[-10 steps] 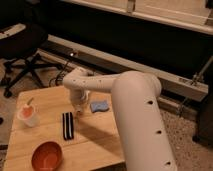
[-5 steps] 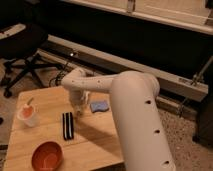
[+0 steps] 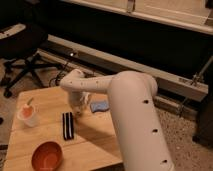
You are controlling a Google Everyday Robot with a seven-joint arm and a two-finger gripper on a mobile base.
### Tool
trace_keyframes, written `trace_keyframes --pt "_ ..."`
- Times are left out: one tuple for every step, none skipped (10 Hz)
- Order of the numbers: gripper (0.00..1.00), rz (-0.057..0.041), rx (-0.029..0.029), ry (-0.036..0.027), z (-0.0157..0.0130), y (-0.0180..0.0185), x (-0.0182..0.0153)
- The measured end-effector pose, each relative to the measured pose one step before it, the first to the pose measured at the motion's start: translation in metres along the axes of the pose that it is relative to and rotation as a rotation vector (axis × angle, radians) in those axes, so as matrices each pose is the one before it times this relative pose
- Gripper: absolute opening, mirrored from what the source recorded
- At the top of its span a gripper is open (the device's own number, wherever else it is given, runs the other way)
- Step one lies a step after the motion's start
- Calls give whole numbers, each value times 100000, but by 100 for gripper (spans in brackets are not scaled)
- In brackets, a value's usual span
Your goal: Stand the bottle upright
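Observation:
My gripper (image 3: pixel 78 106) hangs at the end of the white arm, low over the wooden table (image 3: pixel 95 140), just left of the blue sponge. The bottle (image 3: pixel 85 98) shows as a pale slim shape close to upright between the open fingers, its lower end near the tabletop. The gripper is part open around it. The wrist and the fingers hide most of the bottle.
A blue sponge (image 3: pixel 99 106) lies right of the gripper. A black striped bar (image 3: pixel 67 125) lies just in front of it. A white cup with orange contents (image 3: pixel 29 115) stands at the left, and an orange bowl (image 3: pixel 47 156) sits near the front edge. An office chair (image 3: pixel 22 55) is behind the table on the left.

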Motion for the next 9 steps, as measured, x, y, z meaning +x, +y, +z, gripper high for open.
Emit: trace_keyframes --pt "47 -391 -108 -102 80 -179 -66" --pt "47 -295 -190 -109 82 -89 -61" --pt "47 -317 -127 -135 85 -151 -59" --pt "47 -139 -78 -56 19 -56 -21" --pt "47 18 -13 40 -63 -32 53" --pt "47 126 21 141 -113 20 99" --pt "47 247 -12 90 -119 95 90" --pt "47 454 -202 66 -88 249 115" --pt "47 409 -256 -37 -36 258 62"
